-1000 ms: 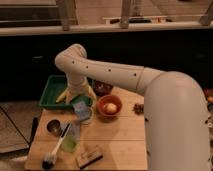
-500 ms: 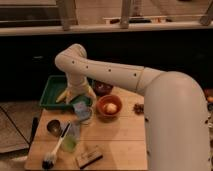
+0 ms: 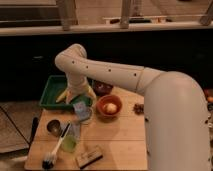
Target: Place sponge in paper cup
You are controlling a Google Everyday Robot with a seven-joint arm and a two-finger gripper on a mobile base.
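The light-blue sponge (image 3: 80, 110) stands tilted in the mouth of the short white paper cup (image 3: 85, 118), near the middle left of the wooden table. My gripper (image 3: 77, 99) hangs straight down just above the sponge, at the front edge of the green tray. Its yellowish fingers (image 3: 90, 93) are spread wider than the sponge and do not clamp it. The arm hides the back of the cup.
A green tray (image 3: 50, 95) lies behind left. An orange bowl (image 3: 109, 106) with a pale thing in it stands right of the cup, a dark bowl (image 3: 102, 88) behind it. A dark metal cup (image 3: 53, 127), greenish tumbler (image 3: 70, 141), long brush (image 3: 54, 152) and tan wooden brush (image 3: 89, 156) lie in front.
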